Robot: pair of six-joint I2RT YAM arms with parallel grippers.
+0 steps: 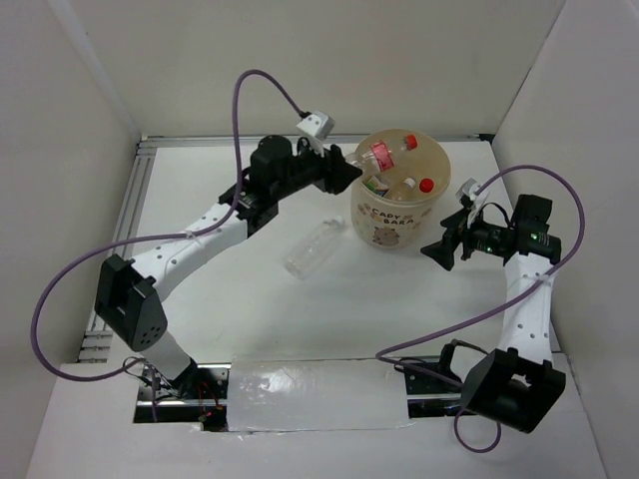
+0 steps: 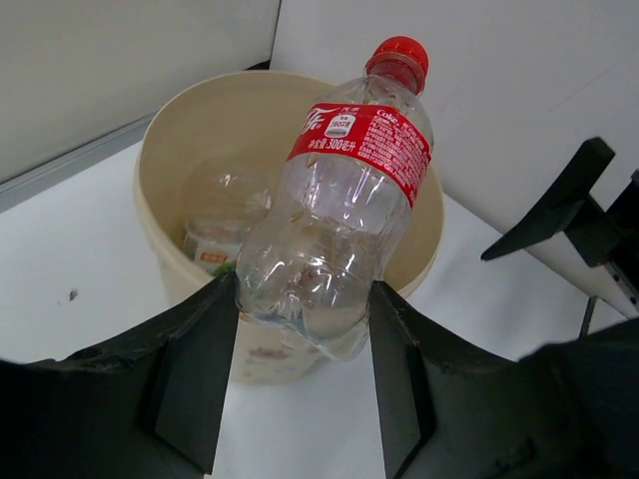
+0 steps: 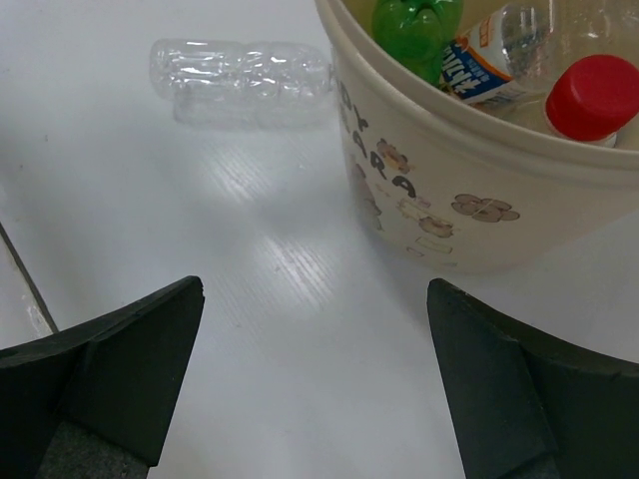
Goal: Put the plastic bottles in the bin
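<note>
My left gripper (image 1: pixel 344 170) (image 2: pixel 305 329) is shut on the base of the clear bottle with red label and cap (image 1: pixel 384 155) (image 2: pixel 339 220). It holds the bottle tilted over the left rim of the beige bin (image 1: pixel 399 228) (image 2: pixel 160 200) (image 3: pixel 429 190). Inside the bin lie a green bottle (image 3: pixel 414 30), a bottle with a blue and orange label (image 3: pixel 479 55) and a red-capped bottle (image 1: pixel 409 188) (image 3: pixel 594 95). One clear bottle (image 1: pixel 312 249) (image 3: pixel 240 70) lies on the table left of the bin. My right gripper (image 1: pixel 439 249) (image 3: pixel 315 294) is open and empty, just right of the bin.
White walls close in the table on the left, back and right. A metal rail (image 1: pixel 140 200) runs along the left edge. A taped strip (image 1: pixel 310 394) lies between the arm bases at the near edge.
</note>
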